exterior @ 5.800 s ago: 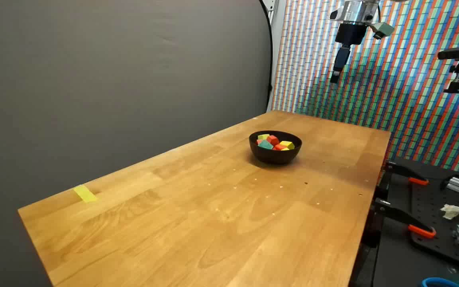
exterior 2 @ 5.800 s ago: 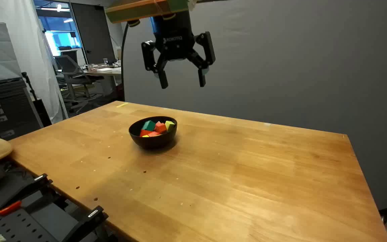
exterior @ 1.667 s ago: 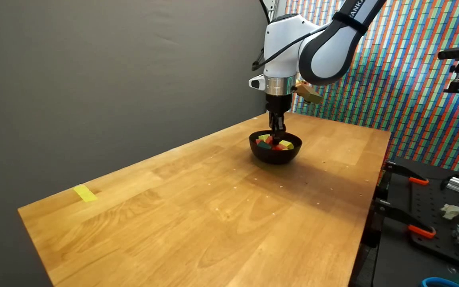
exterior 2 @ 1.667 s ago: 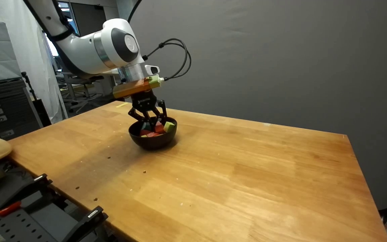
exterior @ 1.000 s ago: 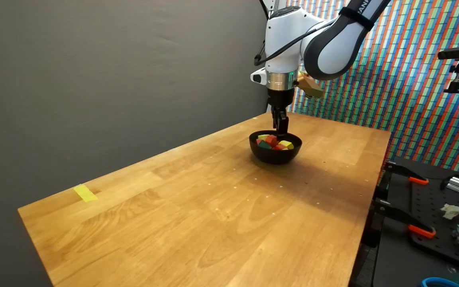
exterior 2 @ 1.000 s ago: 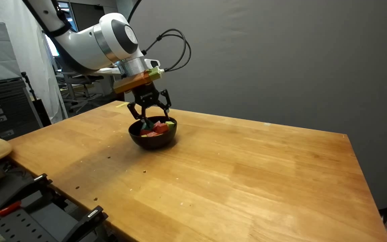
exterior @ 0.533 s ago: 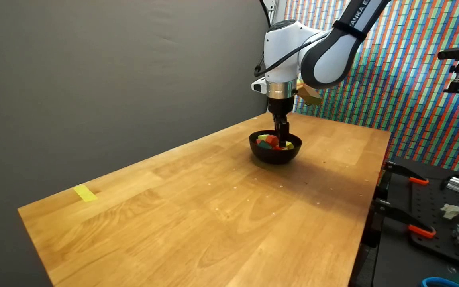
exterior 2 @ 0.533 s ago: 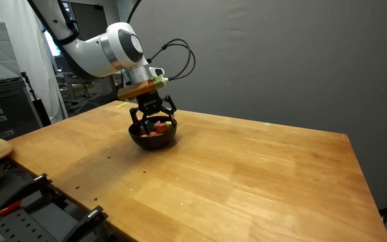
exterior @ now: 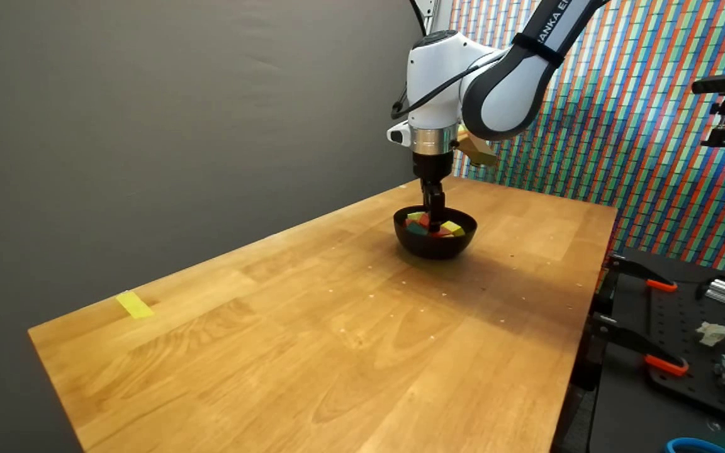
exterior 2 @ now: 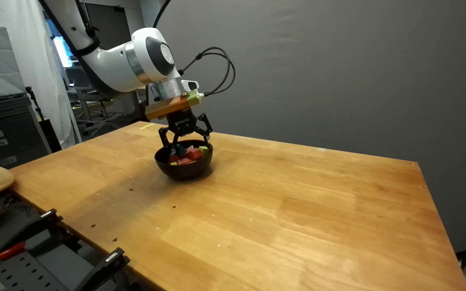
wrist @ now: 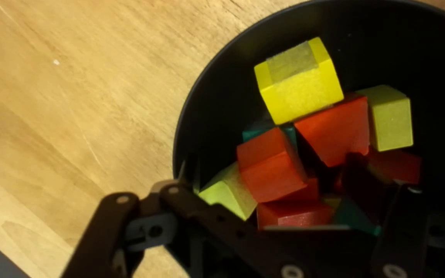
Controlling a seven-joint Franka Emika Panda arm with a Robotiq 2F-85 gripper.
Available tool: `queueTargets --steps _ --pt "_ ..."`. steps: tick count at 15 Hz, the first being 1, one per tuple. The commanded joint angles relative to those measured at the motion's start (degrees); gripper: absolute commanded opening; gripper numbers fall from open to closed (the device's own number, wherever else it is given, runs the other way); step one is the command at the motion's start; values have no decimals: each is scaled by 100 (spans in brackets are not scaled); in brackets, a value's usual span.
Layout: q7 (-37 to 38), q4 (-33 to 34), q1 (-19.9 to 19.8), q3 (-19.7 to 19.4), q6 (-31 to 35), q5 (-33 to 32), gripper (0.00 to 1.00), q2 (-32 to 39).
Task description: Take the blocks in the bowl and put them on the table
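Since the earlier frame the tool [exterior 2: 191,149] has come well down and across to the bowl [exterior: 435,248], and the arm [exterior: 438,82] above has shifted with it; the bowl itself keeps its place. The tool points down, its fingers [exterior: 436,211] spread wide, tips down inside the bowl, which stands directly beneath it on the bench [exterior: 287,352]. The blocks lie heaped in the bowl, below and around the fingertips.

In the wrist view, a lime block [wrist: 228,193] sits just beside one fingertip, and a red block [wrist: 270,168] lies next to it, between the fingers, with a teal block [wrist: 253,134] showing under that. A bright yellow block [wrist: 299,88] rests farther out from the tool, and a pale yellow block [wrist: 392,125] lies near the other fingertip. Whether either finger touches a block cannot be told.

Well apart from the tool, a strip of yellow tape [exterior: 134,304] is stuck at the bench's edge in both exterior views. Black clamps [exterior: 636,343] also stand well apart from the tool, at the bench's side.
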Motion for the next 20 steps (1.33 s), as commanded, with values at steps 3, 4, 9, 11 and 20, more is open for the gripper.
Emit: queueTargets --steps 3,4,9,11,20 --pt "-304 129 -120 99 14 494 53 204" --pt "-298 110 -118 91 15 557 45 214" --pt "-399 -127 -64 162 -138 709 16 -116" --pt "-372 -310 162 100 -422 387 16 -653" --pt "-2318 -61 357 935 -728 875 16 -2037"
